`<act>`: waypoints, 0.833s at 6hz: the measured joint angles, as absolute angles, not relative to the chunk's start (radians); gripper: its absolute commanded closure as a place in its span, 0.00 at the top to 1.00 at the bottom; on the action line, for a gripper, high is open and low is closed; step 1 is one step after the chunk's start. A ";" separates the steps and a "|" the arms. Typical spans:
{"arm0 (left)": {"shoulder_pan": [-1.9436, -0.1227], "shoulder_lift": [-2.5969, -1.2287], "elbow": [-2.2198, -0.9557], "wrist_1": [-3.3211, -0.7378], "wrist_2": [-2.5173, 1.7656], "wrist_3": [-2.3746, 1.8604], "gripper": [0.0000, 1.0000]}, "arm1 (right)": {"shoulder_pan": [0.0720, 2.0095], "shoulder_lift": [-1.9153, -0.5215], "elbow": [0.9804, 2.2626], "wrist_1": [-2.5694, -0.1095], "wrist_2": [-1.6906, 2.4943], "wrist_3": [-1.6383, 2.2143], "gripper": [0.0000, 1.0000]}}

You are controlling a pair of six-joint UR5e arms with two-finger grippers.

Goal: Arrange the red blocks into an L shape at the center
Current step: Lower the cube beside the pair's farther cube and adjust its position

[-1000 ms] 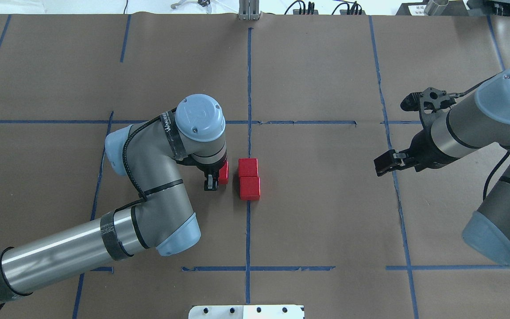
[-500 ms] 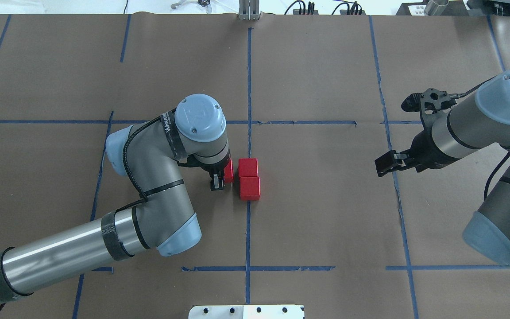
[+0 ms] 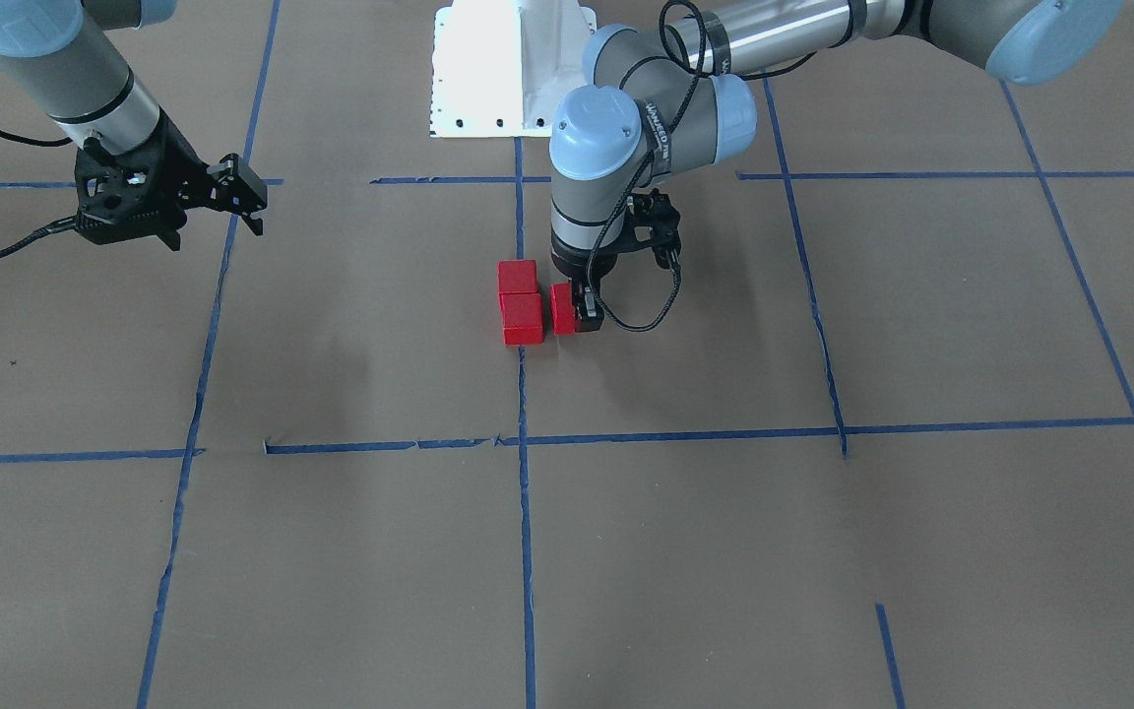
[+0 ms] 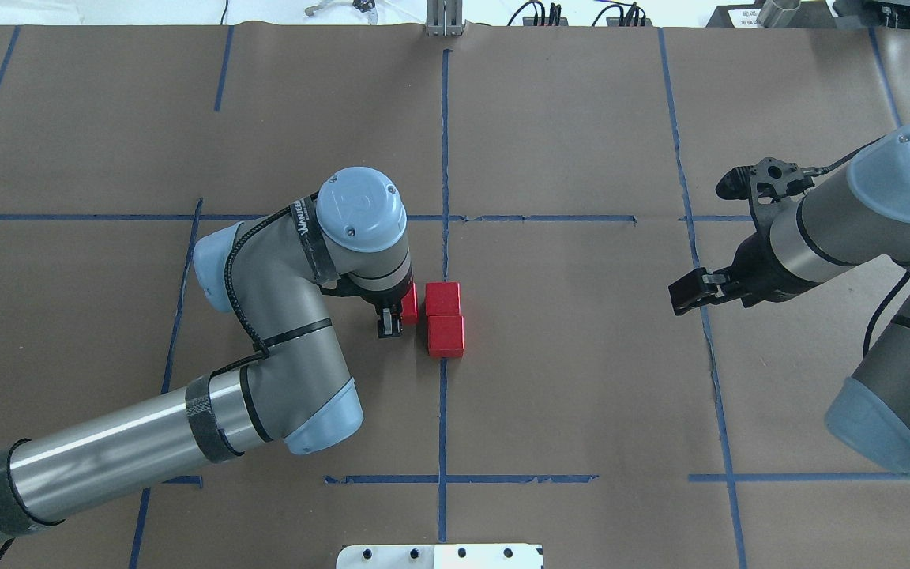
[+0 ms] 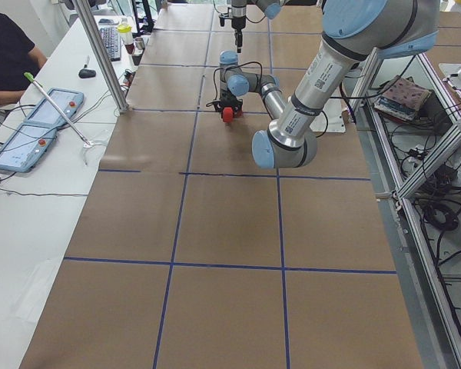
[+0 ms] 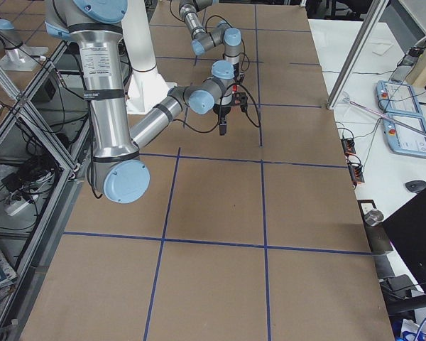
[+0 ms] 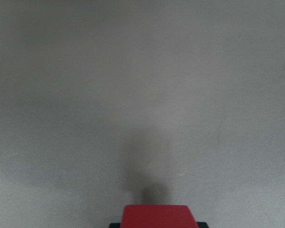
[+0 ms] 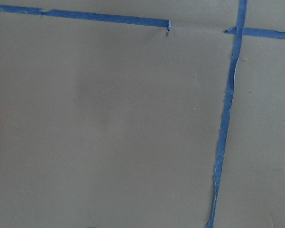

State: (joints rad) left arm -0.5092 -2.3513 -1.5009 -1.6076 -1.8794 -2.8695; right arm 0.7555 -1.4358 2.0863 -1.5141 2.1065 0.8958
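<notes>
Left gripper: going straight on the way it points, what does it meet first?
The left gripper points down, so the red block it holds would probably meet the brown paper first. The gap beneath is unclear.

Surfaces and finishes
Red blocks [image 4: 445, 316] smooth, faintly glossy; brown paper [image 4: 581, 371] matt, creased; blue tape [image 4: 442, 411] torn-edged; left arm [image 4: 107, 454] brushed metal.

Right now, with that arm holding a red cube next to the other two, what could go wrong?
1. The held red block in the left fingers sits just beside the two placed blocks. If it drifts sideways, it might nudge them out of line.
2. A thin gap shows between it and the pair, so releasing here might leave a loose L.
</notes>
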 measured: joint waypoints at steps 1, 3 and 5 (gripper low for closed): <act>-0.509 -2.360 -1.493 -1.608 -1.878 -2.869 0.02 | 0.755 -1.436 2.086 -1.514 2.106 0.896 1.00; -0.509 -2.374 -1.471 -1.609 -1.876 -2.868 0.02 | 0.756 -1.437 2.085 -1.515 2.106 0.896 1.00; -0.508 -2.377 -1.459 -1.613 -1.877 -2.868 0.02 | 0.756 -1.437 2.085 -1.515 2.106 0.896 1.00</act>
State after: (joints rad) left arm -0.5079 -2.3766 -1.4594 -1.6127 -1.8768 -2.8675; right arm 0.7559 -1.4373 2.0847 -1.5145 2.1062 0.8959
